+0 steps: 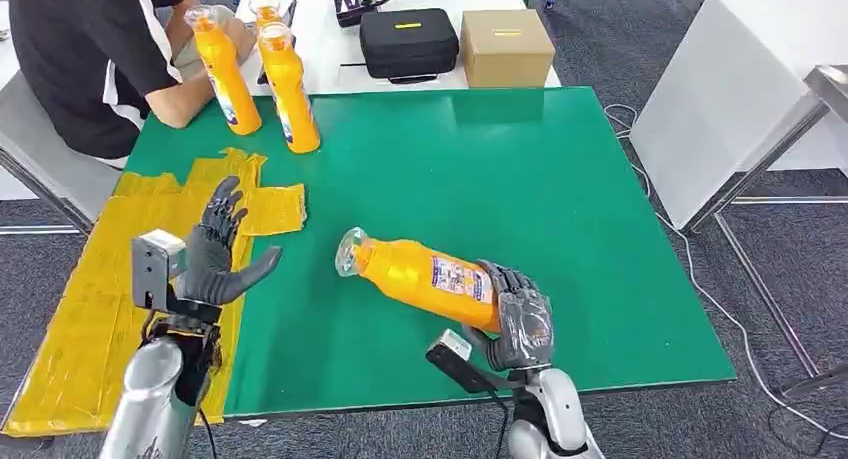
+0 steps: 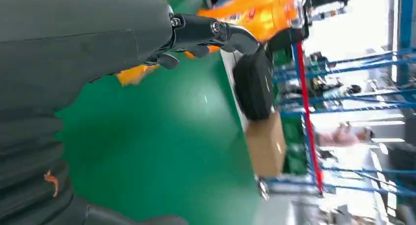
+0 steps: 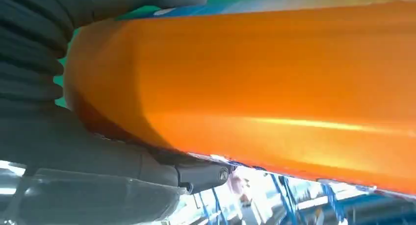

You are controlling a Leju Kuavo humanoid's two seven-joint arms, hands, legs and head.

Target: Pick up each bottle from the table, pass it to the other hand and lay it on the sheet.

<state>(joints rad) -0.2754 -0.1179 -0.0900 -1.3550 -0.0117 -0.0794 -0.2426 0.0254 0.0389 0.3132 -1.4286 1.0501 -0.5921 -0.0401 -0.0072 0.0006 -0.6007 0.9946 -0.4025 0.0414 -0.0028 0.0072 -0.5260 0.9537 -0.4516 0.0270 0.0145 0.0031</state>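
Note:
An orange bottle [image 1: 420, 277] with a clear cap lies tilted over the green table [image 1: 480, 169], cap pointing left. My right hand [image 1: 520, 319] grips its base end near the table's front edge; the right wrist view shows the orange bottle [image 3: 265, 83] close against the palm. My left hand [image 1: 218, 249] is raised with fingers spread over the yellow sheet [image 1: 90, 309], holding nothing, a short way left of the bottle's cap. Three more orange bottles [image 1: 288, 87] stand upright at the table's far left corner; in the left wrist view these bottles [image 2: 255, 14] appear beyond my fingers [image 2: 216, 31].
A person in a black shirt [image 1: 90, 49] sits at the far left, an arm by the standing bottles. A black case [image 1: 408, 41] and a cardboard box [image 1: 506, 47] rest on the white table behind. A white table [image 1: 740, 99] stands to the right.

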